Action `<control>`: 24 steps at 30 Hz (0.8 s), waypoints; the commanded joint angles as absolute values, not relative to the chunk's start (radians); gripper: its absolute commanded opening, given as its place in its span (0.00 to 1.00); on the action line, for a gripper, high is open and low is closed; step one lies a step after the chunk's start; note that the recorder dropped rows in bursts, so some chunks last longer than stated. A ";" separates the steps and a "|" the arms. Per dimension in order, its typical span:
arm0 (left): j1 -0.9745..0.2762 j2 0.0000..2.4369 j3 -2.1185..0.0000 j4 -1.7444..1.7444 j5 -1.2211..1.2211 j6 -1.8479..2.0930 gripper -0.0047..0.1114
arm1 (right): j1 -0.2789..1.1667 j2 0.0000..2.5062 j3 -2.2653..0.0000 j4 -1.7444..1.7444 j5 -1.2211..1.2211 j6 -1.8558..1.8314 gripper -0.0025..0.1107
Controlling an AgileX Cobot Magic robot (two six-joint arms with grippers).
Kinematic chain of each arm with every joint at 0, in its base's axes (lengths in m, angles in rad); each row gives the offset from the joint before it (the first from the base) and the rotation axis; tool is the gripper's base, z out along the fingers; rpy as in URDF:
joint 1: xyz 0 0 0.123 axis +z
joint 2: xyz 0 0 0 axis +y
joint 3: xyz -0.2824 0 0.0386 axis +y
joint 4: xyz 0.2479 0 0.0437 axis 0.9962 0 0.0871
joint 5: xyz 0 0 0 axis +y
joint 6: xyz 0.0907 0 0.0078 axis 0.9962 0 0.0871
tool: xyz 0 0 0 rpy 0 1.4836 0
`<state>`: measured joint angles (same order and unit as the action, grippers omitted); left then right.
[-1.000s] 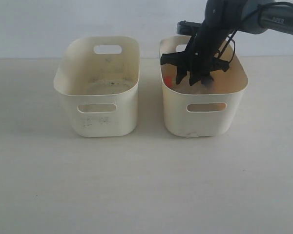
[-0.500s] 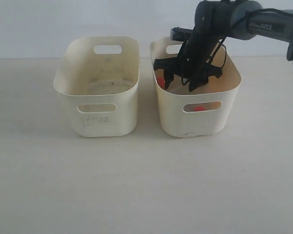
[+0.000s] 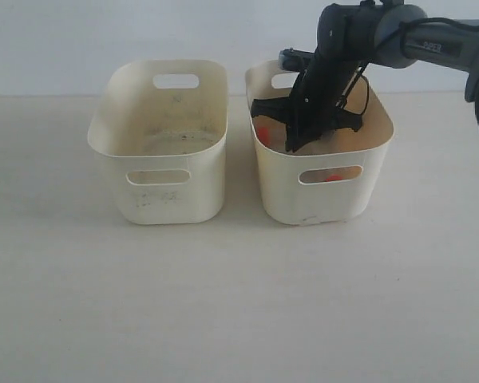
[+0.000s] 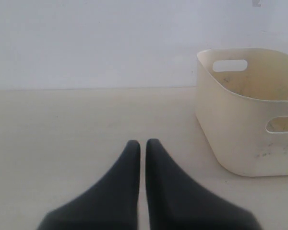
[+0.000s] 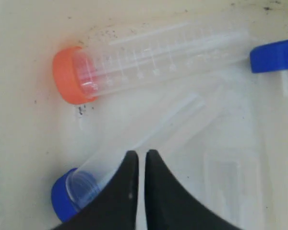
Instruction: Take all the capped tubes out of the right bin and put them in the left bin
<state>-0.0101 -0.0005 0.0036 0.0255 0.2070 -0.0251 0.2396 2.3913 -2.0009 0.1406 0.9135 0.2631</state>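
In the right wrist view an orange-capped tube [image 5: 149, 62] lies on the floor of the right bin [image 3: 323, 195]. A blue-capped tube [image 5: 173, 122] lies slantwise beside it. My right gripper [image 5: 142, 153] is down inside this bin, shut, its tips just over the blue-capped tube with nothing between them. From outside, that gripper [image 3: 297, 142] shows inside the bin beside an orange cap [image 3: 261, 132]. The left bin [image 3: 164, 187] shows only its speckled floor. My left gripper [image 4: 142, 142] hangs shut over bare table, apart from the left bin [image 4: 240, 134].
A second blue cap [image 5: 274, 55] shows at the edge of the right wrist view. Another orange spot [image 3: 332, 176] shows through the right bin's front slot. The two bins stand side by side with a narrow gap. A white wall runs behind the table.
The right bin slid a little toward the left bin with the arm inside it. The right gripper's fingers, spread before, have come together.
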 commanded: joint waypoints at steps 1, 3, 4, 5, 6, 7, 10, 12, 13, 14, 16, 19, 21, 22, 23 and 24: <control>-0.010 0.000 0.000 0.019 0.202 -0.035 0.08 | 0.241 2.398 -1.996 0.128 0.927 0.248 0.02; -0.010 0.000 0.000 0.019 0.202 -0.035 0.08 | 0.241 2.385 -1.996 0.125 0.921 0.248 0.02; -0.010 0.000 0.000 0.019 0.202 -0.035 0.08 | 0.241 2.380 -1.996 0.125 0.917 0.245 0.02; -0.010 0.000 0.000 0.019 0.202 -0.035 0.08 | 0.241 2.372 -1.996 0.125 0.914 0.240 0.02; -0.010 0.000 0.000 0.019 0.202 -0.035 0.08 | 0.241 2.363 -1.996 0.125 0.909 0.228 0.02; -0.010 0.000 0.000 0.019 0.202 -0.035 0.08 | 0.241 2.356 -1.996 0.123 0.904 0.222 0.02; -0.010 0.000 0.000 0.019 0.202 -0.035 0.08 | 0.241 2.324 -1.996 0.122 0.890 0.214 0.02; -0.010 0.000 0.000 0.019 0.202 -0.035 0.08 | 0.241 2.310 -1.996 0.122 0.888 0.188 0.02; -0.010 0.000 0.000 0.019 0.202 -0.035 0.08 | 0.241 2.303 -1.996 0.120 0.895 0.165 0.02; -0.010 0.000 0.000 0.019 0.202 -0.035 0.08 | 0.241 2.301 -1.996 0.117 0.909 0.136 0.02; -0.010 0.000 0.000 0.019 0.202 -0.035 0.08 | 0.241 2.293 -1.996 0.116 0.954 0.051 0.02; -0.010 0.000 0.000 0.019 0.202 -0.035 0.08 | 0.241 2.291 -1.996 0.082 1.015 0.034 0.08; -0.010 0.000 0.000 0.019 0.202 -0.035 0.08 | 0.241 2.291 -1.996 0.069 1.036 0.038 0.20; -0.010 0.000 0.000 0.019 0.202 -0.035 0.08 | 0.241 2.291 -1.996 0.069 1.041 0.040 0.26; -0.010 0.000 0.000 0.019 0.202 -0.035 0.08 | 0.241 2.291 -1.996 0.069 1.043 0.042 0.34; -0.010 0.000 0.000 0.019 0.202 -0.035 0.08 | 0.241 2.291 -1.996 0.069 1.043 0.042 0.43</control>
